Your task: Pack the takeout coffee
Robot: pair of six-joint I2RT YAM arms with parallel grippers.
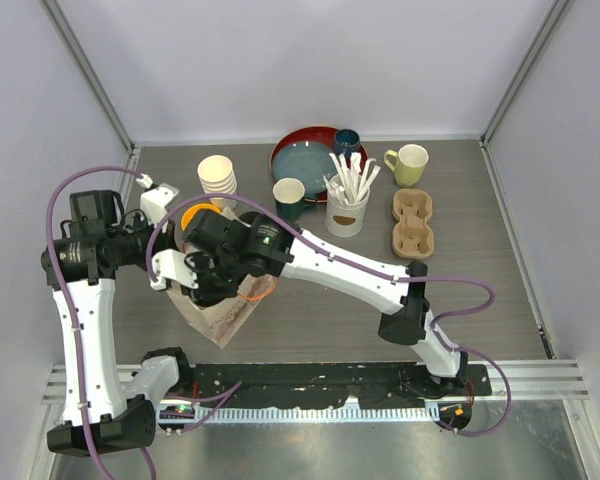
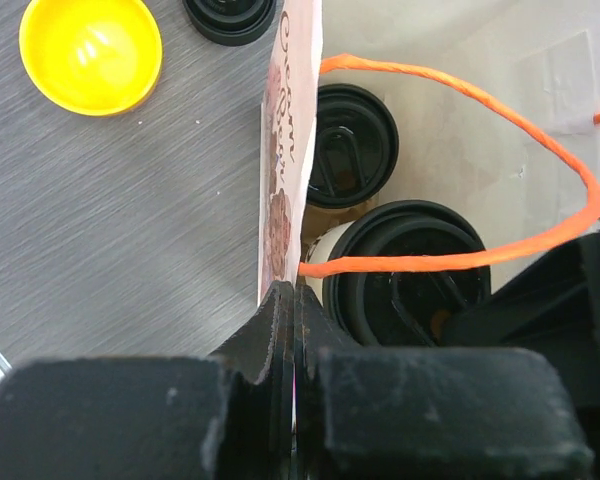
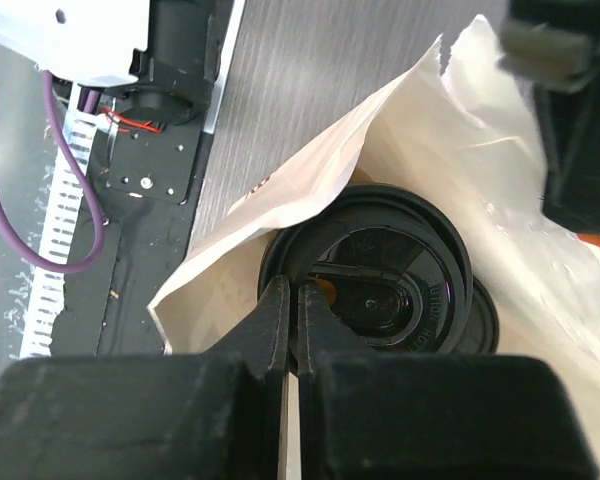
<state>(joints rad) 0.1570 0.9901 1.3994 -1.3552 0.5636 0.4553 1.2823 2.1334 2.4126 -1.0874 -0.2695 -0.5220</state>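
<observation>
We find the near cup (image 2: 410,275) and the far cup (image 2: 352,145) upright inside the bag (image 2: 285,150), straight below both arms, the left gripper (image 2: 295,300) clamped on one wall, the right gripper (image 3: 292,310) closed over the larger cup's lid.

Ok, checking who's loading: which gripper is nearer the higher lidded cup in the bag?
Right. The right gripper sits over the rim of that cup, inside the paper bag. The left gripper is beside it, pinching the bag's edge.
</observation>
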